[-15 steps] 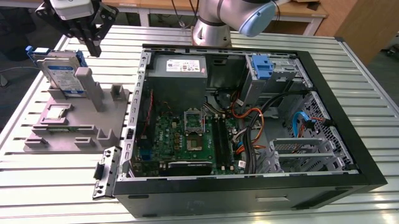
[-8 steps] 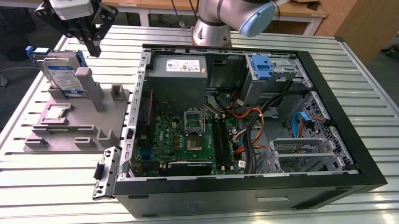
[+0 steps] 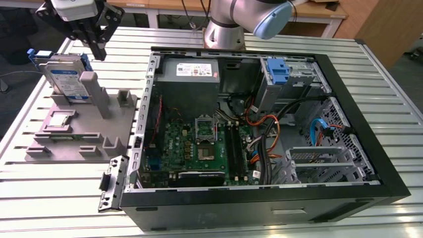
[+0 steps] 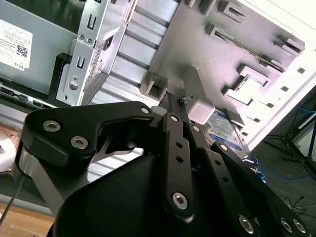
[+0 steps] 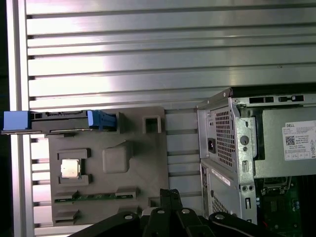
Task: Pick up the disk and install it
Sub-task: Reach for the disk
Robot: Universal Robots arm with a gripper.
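The disk (image 3: 66,80) stands on edge in a slot at the back of the grey fixture (image 3: 89,136), left of the computer case in the exterior view. It is silver-grey with a blue-and-white label and blue rails. In the first wrist view the disk (image 5: 59,122) shows edge-on. In the second wrist view its label (image 4: 224,132) peeks out beyond the fingers. My gripper (image 3: 100,52) hangs high above the fixture, beside the disk's top corner on the case side, apart from it. Its black fingers (image 5: 165,197) are shut together on nothing; the gripper's tips (image 4: 171,98) meet in the second wrist view.
The open computer case (image 3: 343,124) lies on the slatted metal table (image 3: 59,193). Inside are a grey power supply (image 3: 190,69), a motherboard (image 3: 198,148), a blue bracket (image 3: 279,72) in a bay and a metal cage (image 3: 324,161). A chip (image 5: 70,169) sits in the fixture.
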